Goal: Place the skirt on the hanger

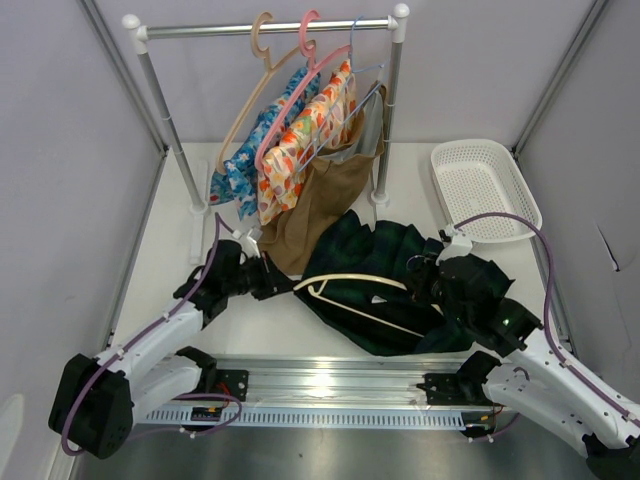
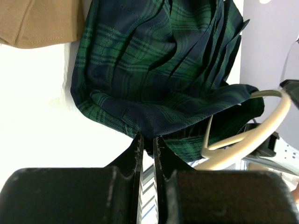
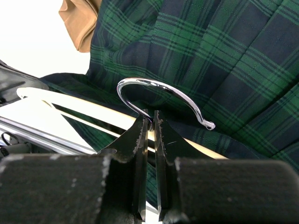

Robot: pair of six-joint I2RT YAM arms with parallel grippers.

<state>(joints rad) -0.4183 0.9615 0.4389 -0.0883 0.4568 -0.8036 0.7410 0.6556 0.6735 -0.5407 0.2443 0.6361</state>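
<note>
Dark green and navy plaid skirt (image 1: 385,255) is lying bunched up mid-frame on the white table (image 1: 170,290), with the pale cream plastic hanger (image 1: 350,283) across it. Looks like the left gripper (image 2: 145,140) is pinched on the skirt's waist edge, and the right gripper (image 3: 151,119) is clamped at the base of the hanger's chrome hook. Grey walls (image 1: 60,150) all round, metal clothes rail (image 1: 270,28) at the top, white mesh basket (image 1: 485,188) upper right.
</note>
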